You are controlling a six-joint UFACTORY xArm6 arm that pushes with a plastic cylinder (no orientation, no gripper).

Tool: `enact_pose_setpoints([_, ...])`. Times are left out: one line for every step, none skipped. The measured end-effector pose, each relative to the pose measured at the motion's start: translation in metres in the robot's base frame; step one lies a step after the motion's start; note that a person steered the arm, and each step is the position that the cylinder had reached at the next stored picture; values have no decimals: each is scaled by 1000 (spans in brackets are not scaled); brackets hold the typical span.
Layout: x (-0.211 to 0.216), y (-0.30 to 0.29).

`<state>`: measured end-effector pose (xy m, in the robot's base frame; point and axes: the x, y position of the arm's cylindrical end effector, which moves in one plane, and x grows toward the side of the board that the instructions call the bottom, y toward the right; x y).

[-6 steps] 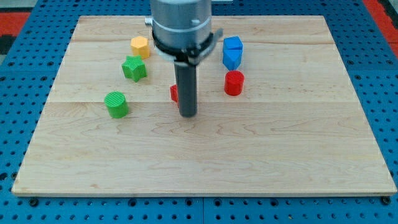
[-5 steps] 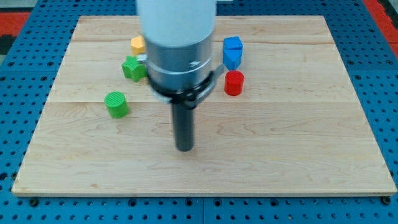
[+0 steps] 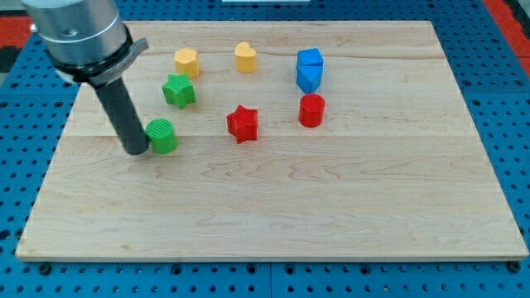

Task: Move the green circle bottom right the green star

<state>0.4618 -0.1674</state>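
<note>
— Resting on the wooden board, my tip sits against the view's left side of the green circle, touching it or nearly so. No pincer here, just a bare rod.

— And the green star?

— Toward the view's top and slightly right of the circle, close but apart. A yellow hexagon lies just above the star.

— What's on the circle's right?

— Open wood up to the red star. Past that stand a red cylinder, a blue block and a yellow heart-like block.

— Edges?

— All blocks sit well inside the board. The whole lower half toward the view's bottom is bare wood, as is the right side.
</note>
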Motion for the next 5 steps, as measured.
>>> enact_pose_setpoints([0,26])
enact_pose_setpoints([5,32])
enact_pose_setpoints([9,50])
enact_pose_setpoints([-6,51])
enact_pose_setpoints([-19,49])
